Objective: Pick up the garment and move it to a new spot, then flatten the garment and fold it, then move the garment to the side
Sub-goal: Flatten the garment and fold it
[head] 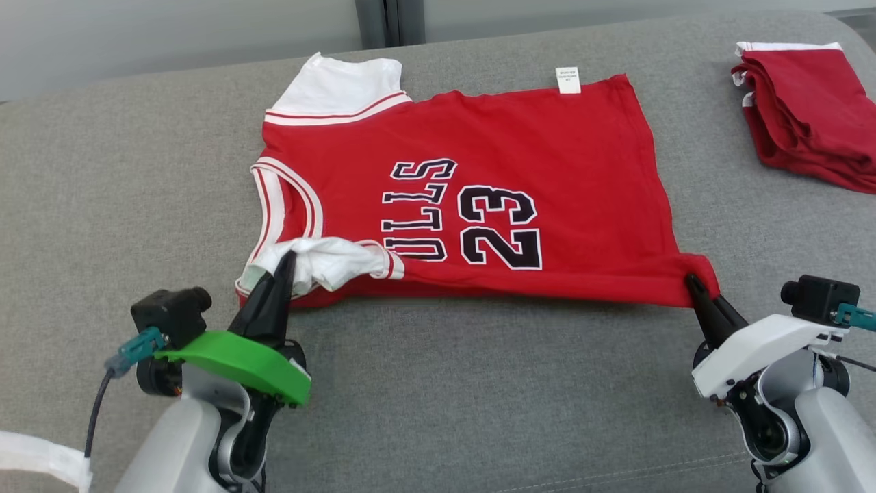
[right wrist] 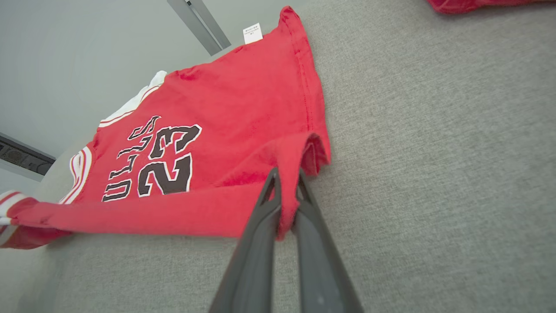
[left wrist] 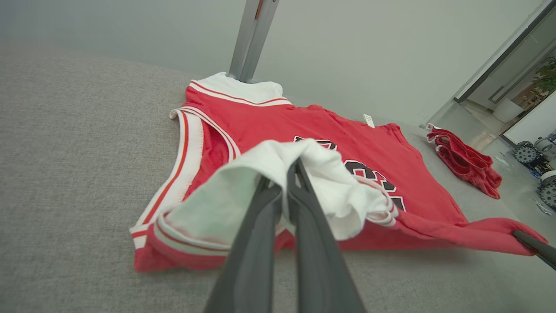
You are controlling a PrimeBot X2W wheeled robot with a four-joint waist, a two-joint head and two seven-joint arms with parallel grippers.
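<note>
Tally: one red jersey [head: 547, 171], one folded red pile [head: 807, 116], and two grippers, the left gripper [head: 287, 257] and the right gripper [head: 690, 279].
Jersey: two white sleeves, far sleeve [head: 342, 85] and near sleeve [head: 328, 260]; one white label [head: 568, 80]; two printed digits [head: 496, 226]. Two dark fingers per gripper. Two cameras: left wrist camera [head: 171, 311], right wrist camera [head: 818, 294]. One green cover [head: 239, 363]. One strip of white cloth [head: 41, 459]. One grey padded surface [head: 479, 397]. Pieces in the pile: cannot tell.

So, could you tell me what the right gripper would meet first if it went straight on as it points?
The right gripper is shut on a corner of the red jersey, so it would probably push into that same cloth first.
</note>
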